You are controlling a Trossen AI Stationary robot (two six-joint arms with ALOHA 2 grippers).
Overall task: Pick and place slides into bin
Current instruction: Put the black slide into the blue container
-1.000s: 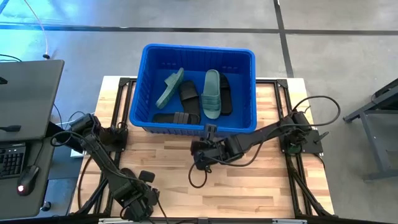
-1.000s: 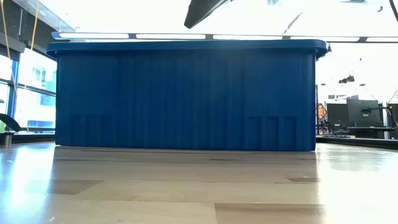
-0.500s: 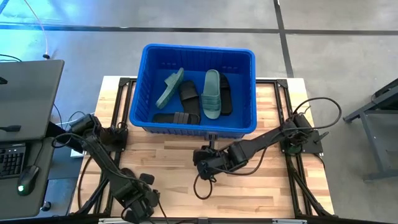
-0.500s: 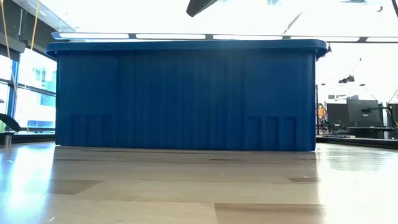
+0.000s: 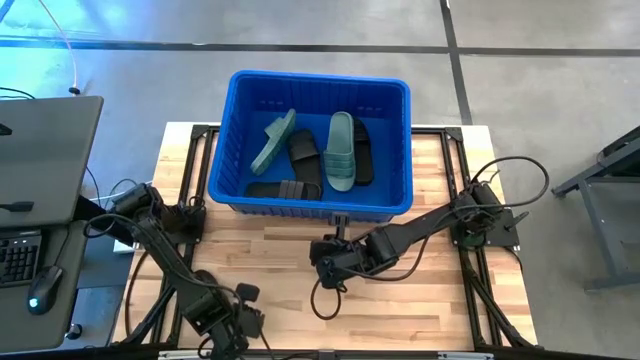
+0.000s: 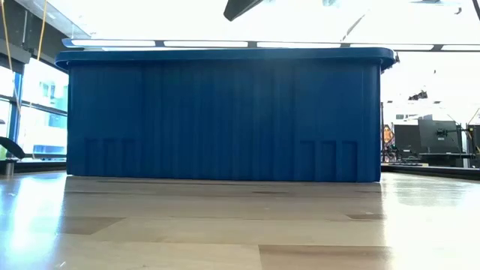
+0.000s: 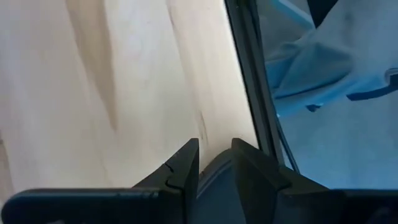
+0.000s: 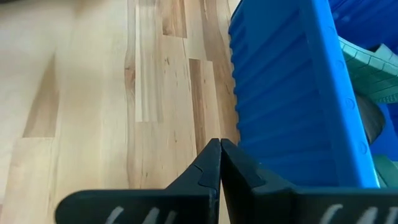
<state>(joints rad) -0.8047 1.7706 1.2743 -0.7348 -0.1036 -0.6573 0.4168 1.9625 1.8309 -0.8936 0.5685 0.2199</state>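
a bright blue bin (image 5: 232, 190) with ribbed walls and a rolled rim stands at the far side of the wooden bench (image 5: 400, 300), holding the slides (image 5: 341, 150) in view, two sage green and some black, lying loosely overlapped, so the task looks done or nearly so. the right gripper (image 8: 219, 155) hangs just beside the bin's near wall, fingers pressed together and empty. the left gripper (image 7: 214, 163) waits at the bench's near left edge, fingers slightly apart, gripping nothing.
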